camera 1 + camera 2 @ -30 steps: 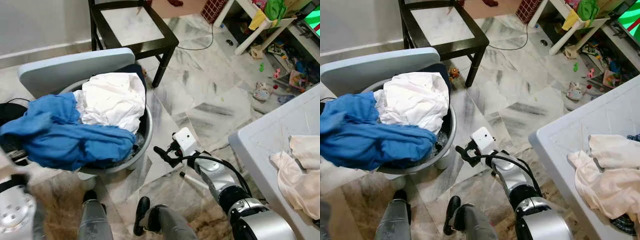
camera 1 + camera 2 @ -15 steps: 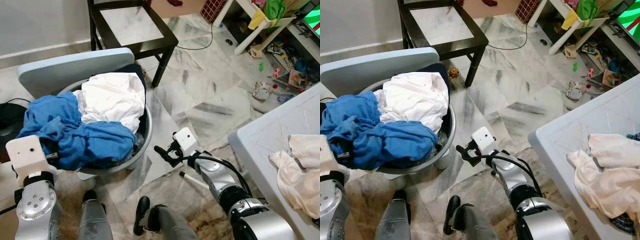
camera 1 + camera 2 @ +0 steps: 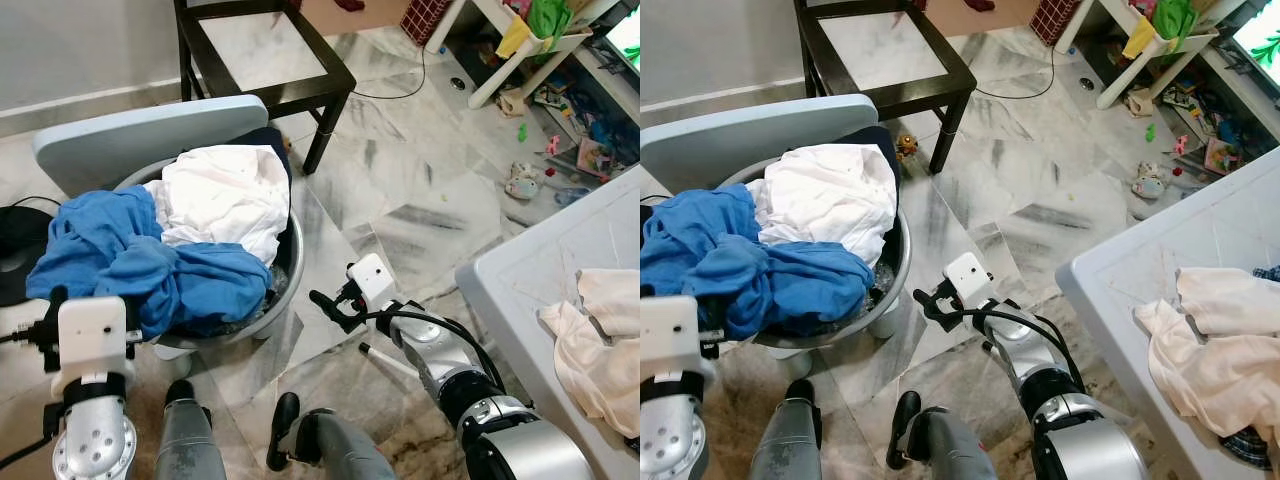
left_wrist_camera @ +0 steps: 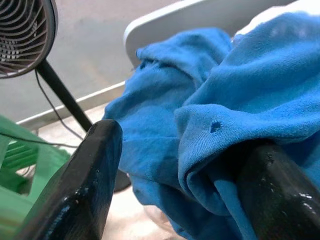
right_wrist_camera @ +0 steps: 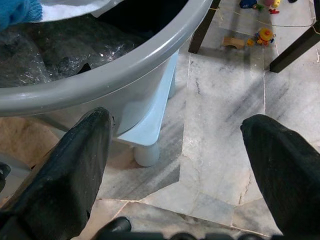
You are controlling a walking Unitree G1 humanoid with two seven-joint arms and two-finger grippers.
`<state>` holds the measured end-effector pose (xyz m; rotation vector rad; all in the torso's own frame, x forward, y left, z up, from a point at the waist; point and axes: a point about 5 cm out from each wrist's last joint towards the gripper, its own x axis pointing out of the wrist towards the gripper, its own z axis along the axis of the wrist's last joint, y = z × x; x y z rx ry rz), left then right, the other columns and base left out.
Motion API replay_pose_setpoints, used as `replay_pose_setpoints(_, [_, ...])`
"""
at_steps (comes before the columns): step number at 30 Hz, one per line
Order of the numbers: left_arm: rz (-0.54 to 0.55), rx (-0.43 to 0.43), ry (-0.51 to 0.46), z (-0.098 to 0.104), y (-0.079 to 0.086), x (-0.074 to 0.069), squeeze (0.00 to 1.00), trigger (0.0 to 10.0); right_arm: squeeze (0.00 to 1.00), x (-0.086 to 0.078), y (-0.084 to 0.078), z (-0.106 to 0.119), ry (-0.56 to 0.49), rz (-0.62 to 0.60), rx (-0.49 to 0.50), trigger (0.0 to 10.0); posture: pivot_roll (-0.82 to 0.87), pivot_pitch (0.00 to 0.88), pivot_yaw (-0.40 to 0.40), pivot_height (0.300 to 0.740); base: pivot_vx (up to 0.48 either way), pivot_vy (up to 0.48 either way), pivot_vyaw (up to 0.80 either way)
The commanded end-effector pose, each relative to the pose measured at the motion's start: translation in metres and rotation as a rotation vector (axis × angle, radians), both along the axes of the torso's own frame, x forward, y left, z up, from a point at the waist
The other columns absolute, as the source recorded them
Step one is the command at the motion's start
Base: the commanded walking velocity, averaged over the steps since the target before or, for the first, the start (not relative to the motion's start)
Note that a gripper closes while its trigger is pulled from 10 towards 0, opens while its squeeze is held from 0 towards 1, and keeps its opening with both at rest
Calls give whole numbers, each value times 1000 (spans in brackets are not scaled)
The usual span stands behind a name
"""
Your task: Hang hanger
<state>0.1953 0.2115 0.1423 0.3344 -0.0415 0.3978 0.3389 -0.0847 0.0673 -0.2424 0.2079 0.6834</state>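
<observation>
left gripper (image 4: pixel 175 165) sits with its fingers spread wide right up against the blue garment (image 3: pixel 140 265), one finger tucked under a fold. right gripper (image 3: pixel 328 307) is spread apart too, hovering high over the marble floor (image 3: pixel 420 190) just beside the grey laundry basket (image 3: pixel 890 285). basket's stuffed with that blue garment plus a white cloth (image 3: pixel 225 200), and a pale lid (image 3: pixel 140 135) leans behind it. dark chair (image 3: pixel 270 60) further back, toys scattered off right. pale counter (image 3: pixel 520 290) on the right holds a cream cloth (image 3: pixel 600 340). can't spot any hanger.
</observation>
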Motion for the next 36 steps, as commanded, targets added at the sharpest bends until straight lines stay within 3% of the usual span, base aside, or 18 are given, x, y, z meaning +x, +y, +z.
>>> replay_pose_setpoints(1, [-48, -22, 5, -3, -8, -2, 1000, 10000, 0, -4, -11, -9, 33, -24, -22, 10000, 430, 356, -315, 740, 0, 0, 0])
replay_pose_setpoints(3, [-127, -55, 15, -4, -17, -1, 1000, 10000, 0, -4, -11, -9, 35, -19, -24, 10000, 433, 359, -317, 740, 0, 0, 0])
replay_pose_setpoints(13, [-248, -163, 122, -25, -33, -6, 1000, 10000, 0, -3, -11, -8, 33, -22, -23, 10000, 429, 360, -315, 740, 0, 0, 0])
replay_pose_setpoints(15, [-259, -171, 140, -28, -34, -7, 1000, 10000, 0, -3, -11, -8, 33, -23, -23, 10000, 428, 360, -316, 740, 0, 0, 0])
replay_pose_setpoints(18, [-214, -115, 111, -29, -25, -12, 1000, 10000, 0, -2, -12, -8, 31, -25, -23, 10000, 425, 360, -316, 740, 0, 0, 0])
replay_pose_setpoints(20, [-139, -88, 51, -20, -13, -12, 816, 10000, 0, -2, -13, -8, 30, -25, -24, 10000, 425, 361, -317, 740, 0, 0, 0])
replay_pose_setpoints(21, [-99, -81, 11, -13, -5, -10, 0, 10000, 0, -3, -13, -8, 31, -25, -25, 10000, 425, 361, -317, 740, 0, 0, 0])
replay_pose_setpoints(26, [8, -66, -63, 2, 15, -5, 0, 10000, 0, -4, -12, -9, 37, -20, -30, 10000, 431, 363, -324, 740, 0, 0, 0])
replay_pose_setpoints(31, [154, -49, -115, 15, 51, -4, 0, 10000, 0, -4, -9, -9, 38, -11, -29, 10000, 437, 364, -328, 740, 0, 0, 0])
replay_pose_setpoints(33, [173, -45, -119, 16, 57, -4, 0, 10000, 0, -4, -9, -9, 39, -9, -29, 10000, 438, 366, -329, 740, 0, 0, 0])
replay_pose_setpoints(36, [275, -36, -101, 15, 77, -9, 0, 10000, 0, -5, -8, -10, 40, -4, -28, 10000, 438, 367, -328, 740, 0, 0, 0])
